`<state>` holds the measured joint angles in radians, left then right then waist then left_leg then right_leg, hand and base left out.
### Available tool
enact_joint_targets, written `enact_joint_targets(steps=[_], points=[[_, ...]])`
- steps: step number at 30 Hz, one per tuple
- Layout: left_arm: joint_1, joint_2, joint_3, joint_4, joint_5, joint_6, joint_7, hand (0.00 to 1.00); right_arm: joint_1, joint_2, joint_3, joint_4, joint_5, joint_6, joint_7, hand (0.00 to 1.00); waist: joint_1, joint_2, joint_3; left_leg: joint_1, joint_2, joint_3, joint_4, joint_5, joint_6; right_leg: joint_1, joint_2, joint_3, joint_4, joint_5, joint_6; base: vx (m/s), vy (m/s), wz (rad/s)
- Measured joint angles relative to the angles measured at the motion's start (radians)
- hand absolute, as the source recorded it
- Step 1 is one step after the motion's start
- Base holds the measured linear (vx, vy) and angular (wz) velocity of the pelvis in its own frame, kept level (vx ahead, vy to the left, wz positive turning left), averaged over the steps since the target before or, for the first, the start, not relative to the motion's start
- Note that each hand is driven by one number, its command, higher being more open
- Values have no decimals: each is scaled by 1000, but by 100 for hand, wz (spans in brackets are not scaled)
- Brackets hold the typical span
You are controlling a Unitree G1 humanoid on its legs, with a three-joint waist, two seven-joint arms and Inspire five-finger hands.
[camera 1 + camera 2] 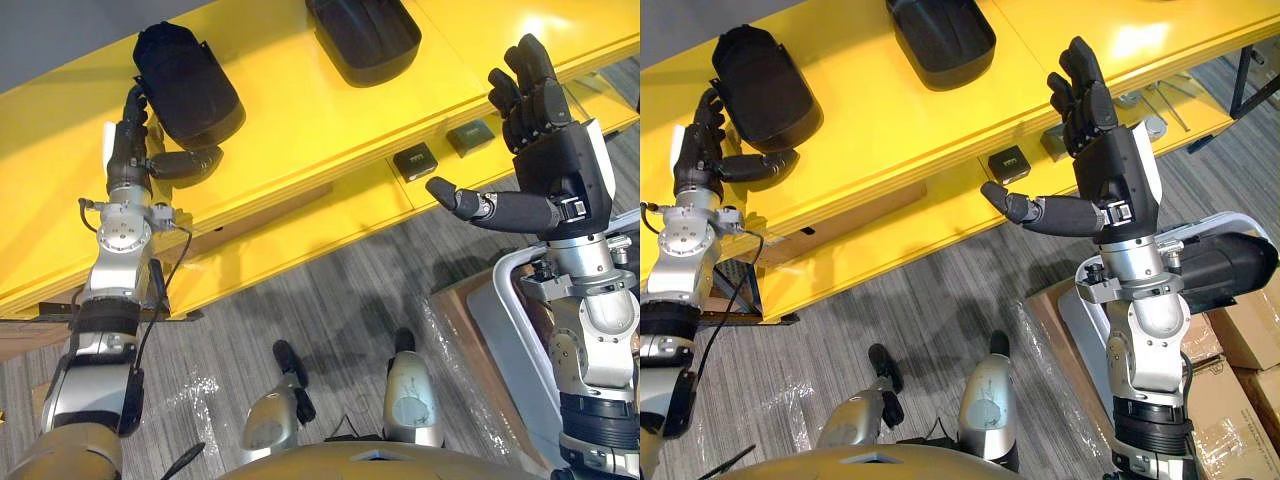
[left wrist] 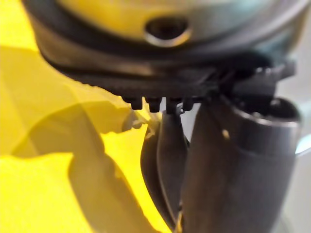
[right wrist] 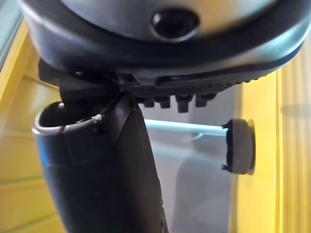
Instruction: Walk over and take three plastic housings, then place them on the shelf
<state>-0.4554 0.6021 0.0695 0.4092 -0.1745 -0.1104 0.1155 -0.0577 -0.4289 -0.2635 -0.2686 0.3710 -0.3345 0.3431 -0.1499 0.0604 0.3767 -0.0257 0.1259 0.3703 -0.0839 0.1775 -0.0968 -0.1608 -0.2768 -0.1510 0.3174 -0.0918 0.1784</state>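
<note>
A black plastic housing point(image 1: 190, 80) lies hollow side down on the top board of the yellow shelf point(image 1: 320, 120), at its left. My left hand point(image 1: 140, 150) is open at the housing's near edge, fingers along its left side and thumb point(image 1: 188, 163) in front of its near end. The shelf's yellow top shows beyond thumb and fingers in the left wrist view. A second black housing point(image 1: 940, 40) rests farther back at the shelf's middle. My right hand point(image 1: 1105, 140) is raised over the shelf's right part, open and holding nothing, fingers straight and thumb spread.
Two small dark boxes point(image 1: 415, 160) point(image 1: 470, 137) sit on the shelf's lower board below my right hand. A grey cart point(image 1: 510, 330) holding a dark bulky thing point(image 1: 1230, 260) stands at the right, with cardboard boxes point(image 1: 1250, 320) beside it. Grey carpet lies in front of the shelf.
</note>
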Motion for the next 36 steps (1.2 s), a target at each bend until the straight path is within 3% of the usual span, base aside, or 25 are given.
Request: enact_joint_targets(steps=[2, 5, 9, 13, 18, 22, 25, 29, 32, 36], points=[[90, -1, 8, -130, 26, 4, -10, 100, 0, 0, 0, -1, 8, 19, -19, 100, 5, 2, -2, 5, 1, -22, 0, -1, -2, 27, 0, -23, -12, 0, 1, 61, -14, 27], [235, -55, 38, -347, 27, 7, -16, 100, 0, 5, 12, -1, 7, 70, -91, 100, 40, 3, -6, 19, 3, -60, 0, -2, -2, 84, 0, -71, -41, -1, 1, 50, -18, 39], [408, -229, 77, -543, 17, 3, -29, 100, 5, 56, 69, 0, -14, 143, -174, 100, 92, 8, -76, 19, 2, -122, 0, -2, -3, 159, 0, -151, -86, -1, 3, 35, -13, 45], [535, -302, 72, -678, -7, 0, -70, 100, -40, 77, 123, 69, -71, 175, -202, 100, 145, 0, -141, 27, -4, -175, -2, -1, -4, 235, 0, -222, -128, 3, 9, 11, -5, 43], [589, -327, 74, -709, -68, -2, -106, 100, -236, 53, 178, 251, -93, 226, -244, 100, 180, -12, -193, 34, -12, -215, -6, 4, -1, 291, 4, -269, -166, 20, 14, -35, 9, 25], [599, -344, 66, -718, -96, -2, -162, 100, -476, -66, 246, 419, -142, 257, -261, 100, 219, -15, -196, 13, -11, -247, -6, 21, 1, 310, 17, -305, -203, 40, 7, -75, 8, 22], [628, -356, 62, -731, -108, -2, -194, 100, -594, -136, 295, 534, -162, 285, -223, 100, 238, -19, -199, -2, -12, -267, -6, 29, 2, 317, 24, -323, -219, 52, 8, -47, -3, 23], [663, -360, 31, -731, -157, -2, -229, 100, -767, -207, 390, 811, -166, 341, -158, 100, 292, -26, -203, -21, -16, -300, -6, 41, 3, 324, 27, -356, -222, 53, 9, -39, -18, 23], [666, -364, 2, -730, -183, -2, -237, 100, -816, -247, 455, 910, -218, 338, -123, 100, 313, -26, -203, -42, -17, -324, -6, 50, 4, 318, 30, -378, -221, 53, 9, -44, -17, 24], [704, -371, -19, -729, -183, -4, -258, 100, -870, -296, 594, 979, -397, 240, -68, 100, 318, -26, -202, -64, -19, -347, -6, 59, 3, 311, 32, -399, -217, 53, 9, -34, -17, 15]])
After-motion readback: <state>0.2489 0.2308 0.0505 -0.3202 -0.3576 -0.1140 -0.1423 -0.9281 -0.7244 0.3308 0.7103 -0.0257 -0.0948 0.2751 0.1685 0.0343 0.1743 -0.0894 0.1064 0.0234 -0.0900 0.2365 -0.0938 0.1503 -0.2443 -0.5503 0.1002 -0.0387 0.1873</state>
